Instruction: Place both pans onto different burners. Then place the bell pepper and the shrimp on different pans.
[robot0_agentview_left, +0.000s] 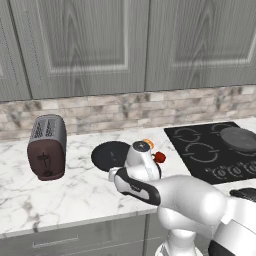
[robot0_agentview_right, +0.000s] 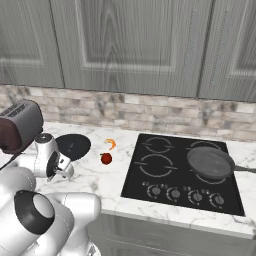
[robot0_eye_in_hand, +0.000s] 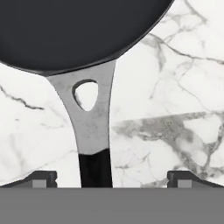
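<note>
The black pan (robot0_agentview_left: 111, 154) lies on the marble counter left of the cooktop (robot0_agentview_right: 150, 190). In the hand view its grey handle (robot0_eye_in_hand: 89, 118), with a hanging hole, runs down between my two fingertips (robot0_eye_in_hand: 43, 178). My gripper (robot0_eye_in_hand: 111, 178) is open just above the handle's dark end, straddling it without holding it. The dark grey pan (robot0_agentview_right: 210, 162) rests on the front right burner, handle pointing right. Two left burners (robot0_agentview_right: 152, 165) are bare. The red bell pepper (robot0_agentview_right: 106, 158) and the orange shrimp (robot0_agentview_right: 111, 144) lie on the counter between the black pan and the cooktop.
A dark red and silver toaster (robot0_agentview_left: 47, 147) stands at the counter's left. A stone backsplash (robot0_agentview_left: 125, 107) and grey wall cabinets rise behind. Knob dials (robot0_agentview_right: 185, 194) line the cooktop's front edge. Bare marble (robot0_agentview_left: 60, 195) lies in front of the toaster.
</note>
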